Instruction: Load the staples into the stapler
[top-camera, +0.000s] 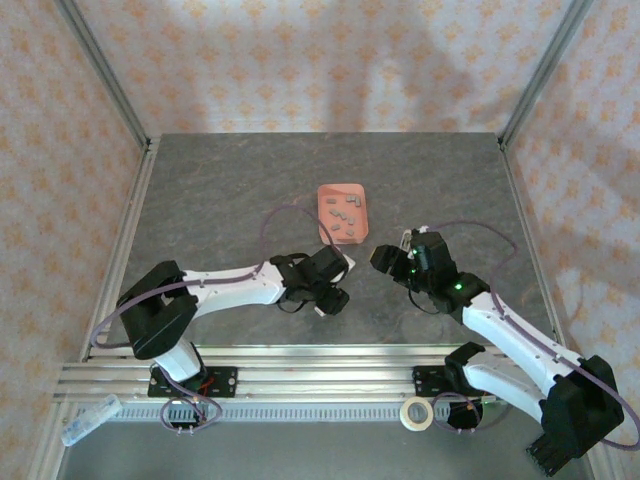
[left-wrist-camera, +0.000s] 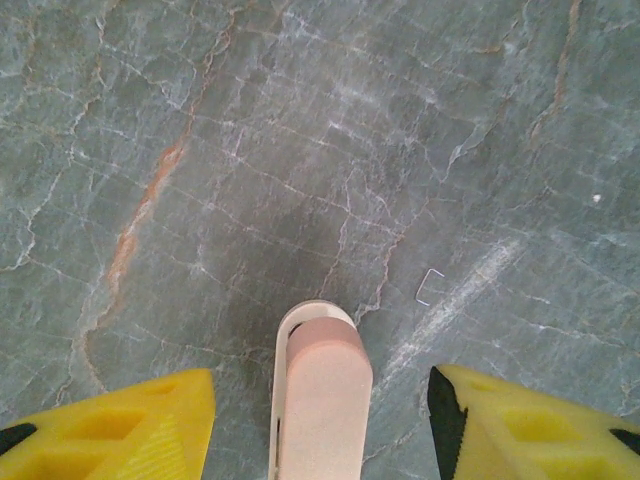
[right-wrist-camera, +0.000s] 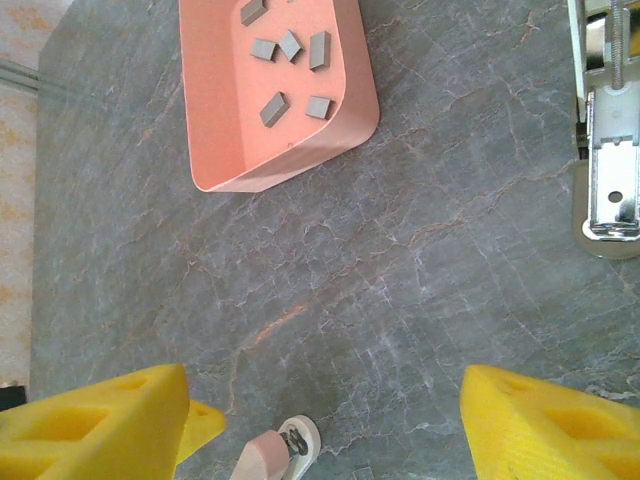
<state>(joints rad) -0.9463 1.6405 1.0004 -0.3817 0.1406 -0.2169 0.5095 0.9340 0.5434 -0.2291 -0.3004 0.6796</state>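
The stapler (left-wrist-camera: 320, 400), pale pink on a white base, lies on the grey stone table between the yellow fingers (left-wrist-camera: 130, 430) of my left gripper (left-wrist-camera: 320, 375). That gripper is open, with table showing on both sides of the stapler. In the overhead view the left gripper (top-camera: 330, 280) sits just below the salmon-pink tray (top-camera: 330, 192). Several grey staples (right-wrist-camera: 290, 45) lie in the tray (right-wrist-camera: 215, 120). My right gripper (right-wrist-camera: 325, 430) hangs open over bare table, and the stapler's tip (right-wrist-camera: 280, 455) shows low between its fingers. The right gripper (top-camera: 390, 262) faces the left one.
A single loose staple (left-wrist-camera: 430, 286) lies on the table just ahead of the stapler. A cream and metal piece (right-wrist-camera: 605, 130) lies to the right of the tray. A tape roll (top-camera: 416, 413) rests on the front rail.
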